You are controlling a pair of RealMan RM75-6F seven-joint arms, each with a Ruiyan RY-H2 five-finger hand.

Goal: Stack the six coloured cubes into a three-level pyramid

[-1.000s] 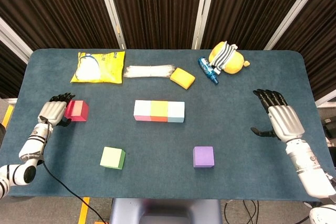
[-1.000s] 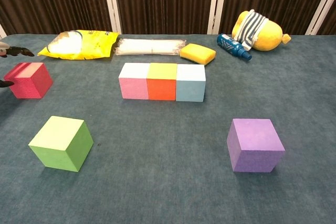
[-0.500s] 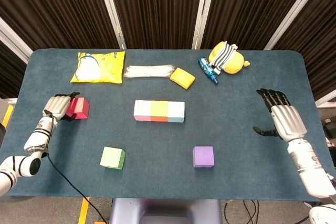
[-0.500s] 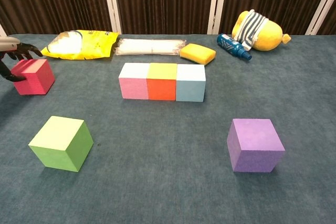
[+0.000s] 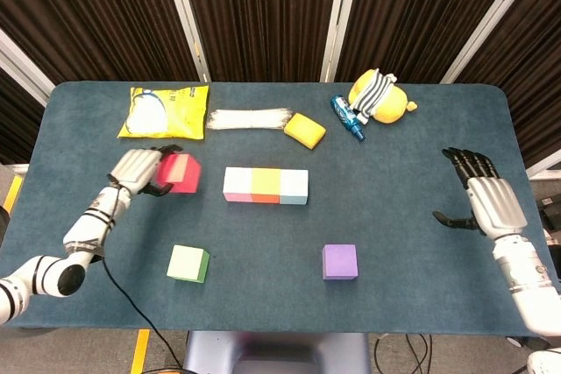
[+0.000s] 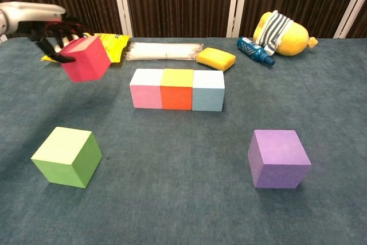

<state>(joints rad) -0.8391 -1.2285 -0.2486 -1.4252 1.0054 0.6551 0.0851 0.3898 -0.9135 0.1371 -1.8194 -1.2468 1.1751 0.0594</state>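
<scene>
My left hand [image 5: 138,169] [image 6: 50,28] grips the red cube [image 5: 180,172] [image 6: 85,58] and holds it tilted in the air, left of the base row. That row stands mid-table: a pink cube [image 5: 237,184] [image 6: 146,88], an orange cube [image 5: 266,186] [image 6: 176,89] and a light-blue cube [image 5: 294,187] [image 6: 208,90], side by side and touching. A green cube [image 5: 188,263] [image 6: 67,156] sits near the front left and a purple cube [image 5: 339,261] [image 6: 278,158] near the front right. My right hand [image 5: 485,200] hovers at the table's right side, fingers spread, holding nothing.
Along the back edge lie a yellow snack bag [image 5: 165,111] [image 6: 86,47], a clear white packet [image 5: 251,118] [image 6: 164,50], a yellow sponge [image 5: 304,130] [image 6: 215,58], a blue bottle [image 5: 344,114] [image 6: 256,50] and a yellow plush toy [image 5: 380,97] [image 6: 283,32].
My left hand has taken hold of the red cube, lifted it off the table and carried it right toward the base row. My right hand drifted slightly right.
</scene>
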